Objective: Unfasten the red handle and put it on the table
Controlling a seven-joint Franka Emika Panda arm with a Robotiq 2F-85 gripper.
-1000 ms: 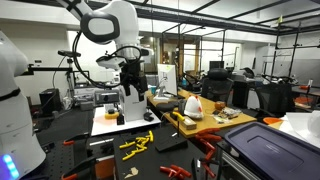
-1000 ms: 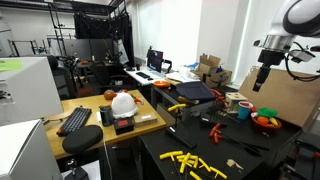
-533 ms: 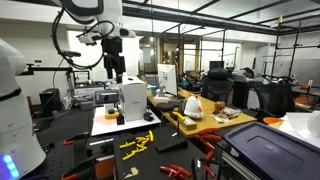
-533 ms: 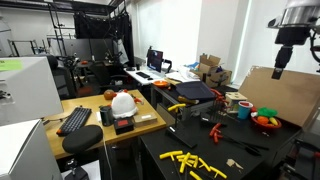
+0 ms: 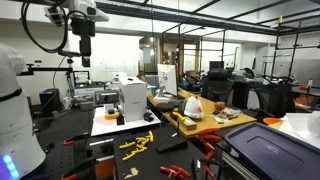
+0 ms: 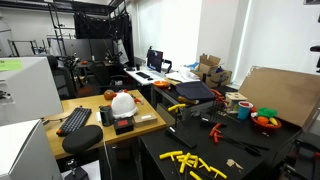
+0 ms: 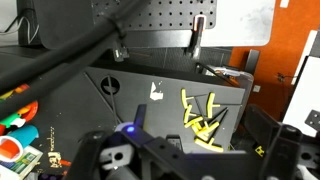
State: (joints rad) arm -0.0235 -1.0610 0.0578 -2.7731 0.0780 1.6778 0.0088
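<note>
My gripper (image 5: 85, 60) hangs high above the left end of the black table (image 5: 75, 128), far from every tool. In the wrist view its jaws stand open with nothing between them (image 7: 200, 140), looking down on the table (image 7: 130, 85) from a height. Red-handled tools (image 6: 216, 127) lie on the table in an exterior view, and more red handles (image 5: 203, 146) show near the front. I cannot tell which red handle is fastened. In one exterior view the arm and gripper are out of frame.
Yellow hex keys (image 5: 136, 143) (image 6: 190, 160) (image 7: 200, 115) lie scattered on the table. A white box (image 5: 131, 97) stands on a white board (image 5: 108, 125). A white helmet (image 6: 123, 102) sits on a wooden desk (image 6: 95, 125). A cardboard sheet (image 6: 278, 95) leans at the right.
The arm has swung up and to the left, away from the white box. It has left the frame of the exterior view where it showed at upper right. The jaws stayed open.
</note>
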